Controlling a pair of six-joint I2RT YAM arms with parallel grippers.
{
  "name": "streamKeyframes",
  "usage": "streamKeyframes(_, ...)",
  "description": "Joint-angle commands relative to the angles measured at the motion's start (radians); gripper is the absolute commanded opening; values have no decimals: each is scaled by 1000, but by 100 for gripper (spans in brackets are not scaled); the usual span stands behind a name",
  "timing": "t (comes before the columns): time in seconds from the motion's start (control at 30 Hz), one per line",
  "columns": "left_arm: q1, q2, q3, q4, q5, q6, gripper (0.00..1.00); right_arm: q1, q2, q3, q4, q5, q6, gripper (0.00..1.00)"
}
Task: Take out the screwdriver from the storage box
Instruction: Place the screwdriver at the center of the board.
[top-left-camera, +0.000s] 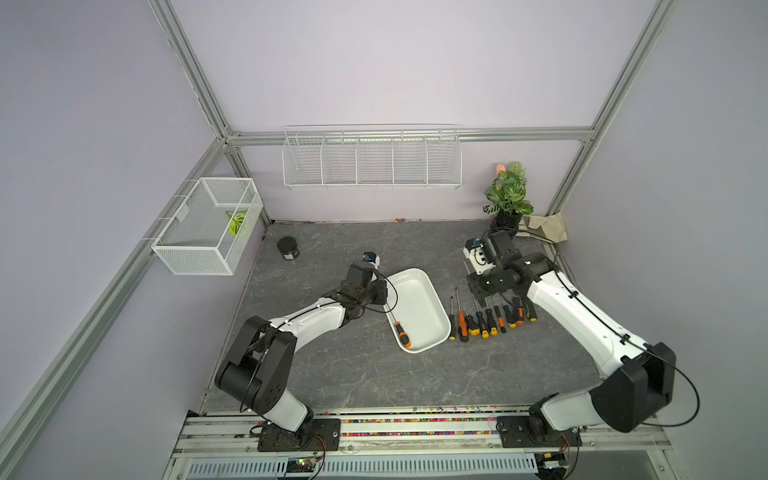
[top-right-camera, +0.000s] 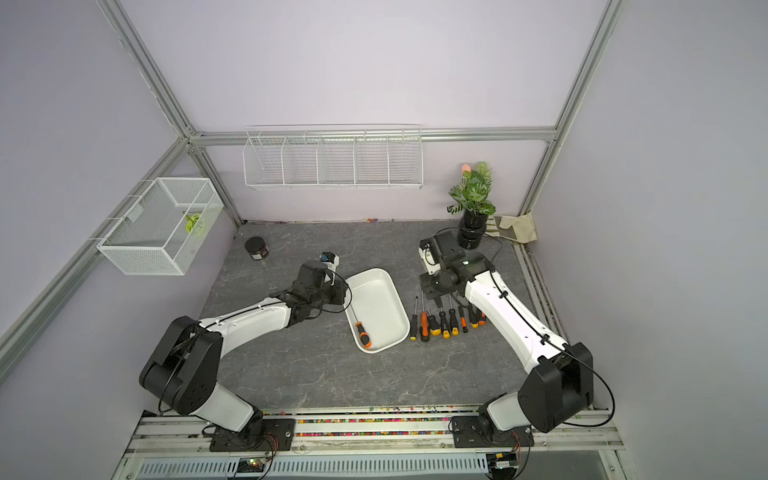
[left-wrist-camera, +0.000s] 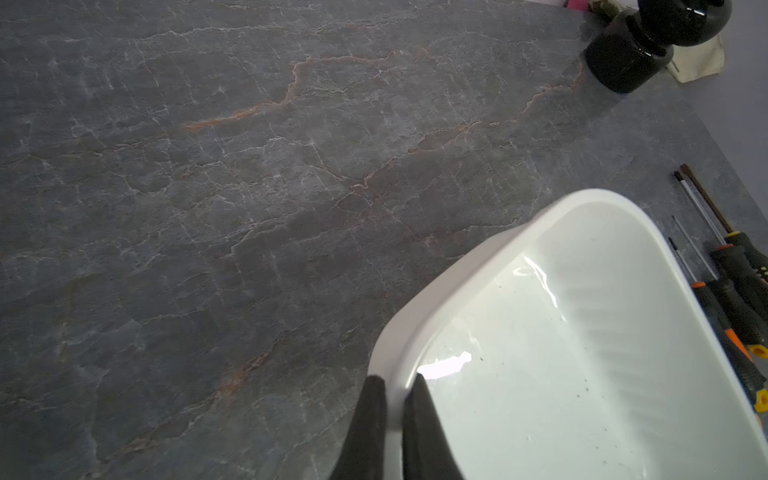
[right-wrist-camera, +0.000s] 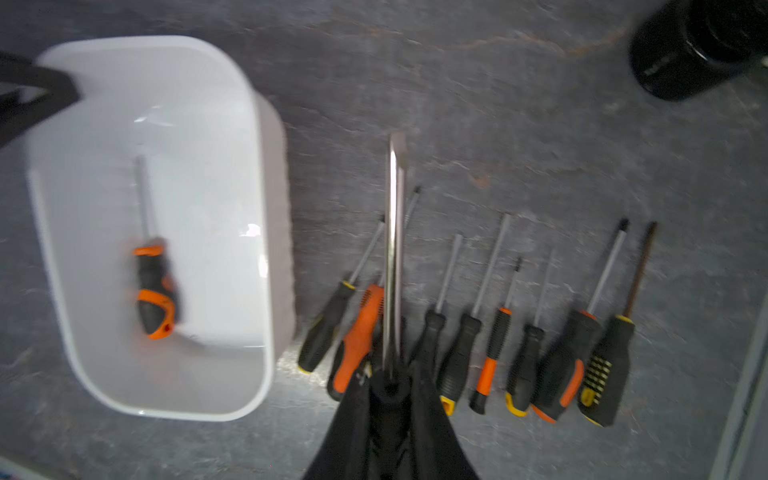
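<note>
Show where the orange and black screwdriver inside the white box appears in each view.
In a top view: screwdriver in the storage box, by its left wall.
In a top view: same place.
Left wrist: not in it.
Right wrist: inside the box, blurred.
Shared landmark: the storage box.

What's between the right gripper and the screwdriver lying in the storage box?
In the right wrist view: a black-handled screwdriver, an orange-handled screwdriver and the side wall of the storage box separate the right gripper from the boxed screwdriver.
</note>
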Motion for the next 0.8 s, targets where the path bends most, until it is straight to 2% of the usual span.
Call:
streamKeyframes(0.0,-2,-29,-13,25,-7,26,0,-113,25,-21,-42,71,-48,0)
streamKeyframes(0.1,-2,-26,-14,33,-2,32,0,-198,45,-48,8,119,-23,0)
streamKeyframes(0.27,-1,-27,-31,60,21,33,0,-261,94,-74,106,289,-10,0)
streamKeyframes(0.33,-1,-23,-33,65,31,35,0,-285,119,-66,132,322,2,0)
streamKeyframes(0.6,3,-23,-85,110,61,44,0,-304,228,-24,182,481,-21,0)
streamKeyframes(0.77,11,-14,-111,142,80,44,0,-337,270,-40,206,499,-37,0)
